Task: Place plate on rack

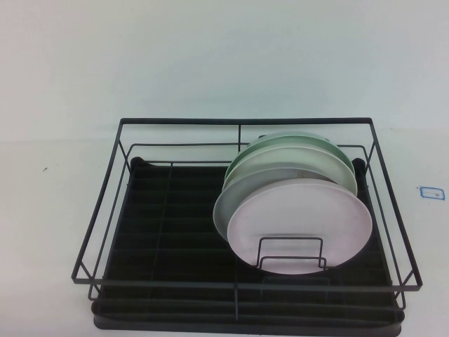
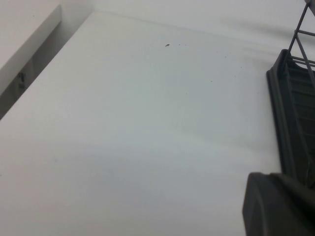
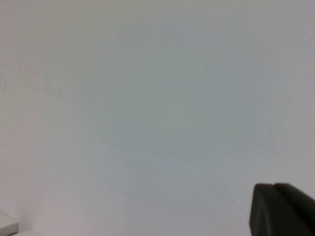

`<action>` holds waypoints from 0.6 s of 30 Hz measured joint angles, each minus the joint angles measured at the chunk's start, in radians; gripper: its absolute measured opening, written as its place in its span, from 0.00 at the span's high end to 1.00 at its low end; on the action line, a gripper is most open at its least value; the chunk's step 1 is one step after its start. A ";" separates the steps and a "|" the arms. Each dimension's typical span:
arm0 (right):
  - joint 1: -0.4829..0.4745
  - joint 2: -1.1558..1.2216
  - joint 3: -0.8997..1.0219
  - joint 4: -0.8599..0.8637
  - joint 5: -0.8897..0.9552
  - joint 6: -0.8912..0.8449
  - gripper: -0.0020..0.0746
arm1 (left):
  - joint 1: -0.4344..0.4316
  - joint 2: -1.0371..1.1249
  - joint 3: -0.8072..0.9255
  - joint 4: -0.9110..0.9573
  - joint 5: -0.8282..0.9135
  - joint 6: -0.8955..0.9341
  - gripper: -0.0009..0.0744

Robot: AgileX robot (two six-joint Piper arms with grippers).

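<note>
The pale pink plate [image 1: 303, 223] stands on edge in the black wire rack [image 1: 105, 210], at the front of a row of plates, its lower rim inside the small wire plate holder [image 1: 291, 254]. Neither gripper shows in the high view. In the left wrist view my left gripper [image 2: 275, 181] hangs over bare table beside the rack's tray edge [image 2: 288, 108], fingers together and empty. In the right wrist view my right gripper [image 3: 273, 191] faces the bare white wall, fingers together and empty.
Behind the pink plate stand a white plate [image 1: 230, 205] and pale green plates [image 1: 295, 149]. The left half of the rack's ribbed tray [image 1: 168, 232] holds nothing. A small blue-edged label [image 1: 431, 192] lies on the table to the right of the rack.
</note>
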 joint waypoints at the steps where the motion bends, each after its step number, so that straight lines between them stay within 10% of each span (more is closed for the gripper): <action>1: 0.000 0.000 0.000 0.000 0.001 0.000 0.98 | 0.000 0.000 0.000 0.000 0.000 0.000 0.99; 8: -0.025 -0.008 0.000 -0.036 0.080 -0.122 0.98 | 0.000 0.000 0.000 0.000 0.000 0.000 0.99; 18: -0.337 -0.124 0.038 -0.089 0.397 -0.016 0.98 | 0.002 0.000 0.000 0.000 0.000 0.000 0.99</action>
